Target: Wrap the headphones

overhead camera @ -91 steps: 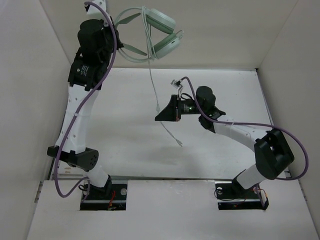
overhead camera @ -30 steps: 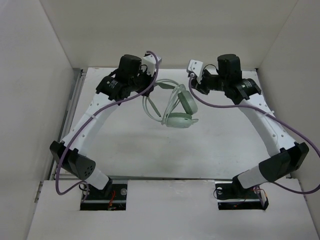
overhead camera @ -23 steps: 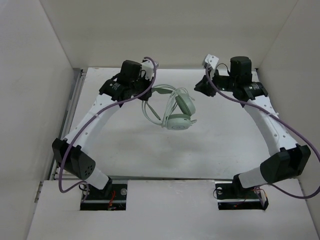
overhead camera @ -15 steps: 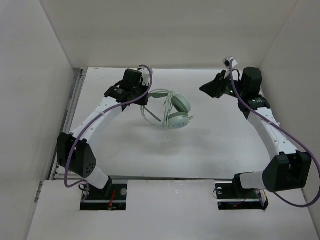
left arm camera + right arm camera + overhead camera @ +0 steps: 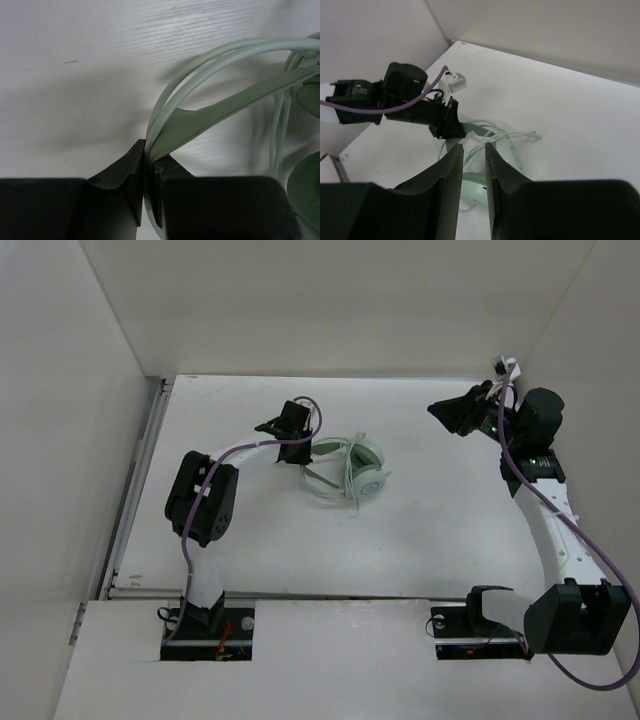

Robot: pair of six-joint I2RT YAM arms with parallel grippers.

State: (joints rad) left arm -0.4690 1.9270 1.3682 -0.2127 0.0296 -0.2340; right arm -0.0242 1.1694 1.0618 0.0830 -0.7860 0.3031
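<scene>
Mint-green headphones (image 5: 350, 468) are down on the table (image 5: 460, 540), about midway across, slightly in the far half. Your left gripper (image 5: 148, 167) is clamped on the headband (image 5: 215, 112) right where the flat strap meets the two thin wire bows, pinched only at the fingertips. Right gripper (image 5: 440, 408) hangs well apart over the far right corner, jaws a crack apart, nothing in them. Risks as I read them: that tip pinch on a thin strap is shallow, so any sideways pull from you could let it slip out or twist the set over. If you retract the left arm before unclamping, you drag the whole thing across the table. Whitish cable (image 5: 517, 134) looks draped loosely around the band with its plug end lying free on the table and nothing tucking it in. Once you let go the turns may slacken and spill, and the right arm is too far off to pin them. Purple arm cable (image 5: 395, 108) runs close above the left wrist; can't tell if it clears the band, so watch for a snag. Count: one pair of headphones, two ear cups (image 5: 372, 481), one headband, one whitish cable, two arms, two grippers, two purple arm cables.
</scene>
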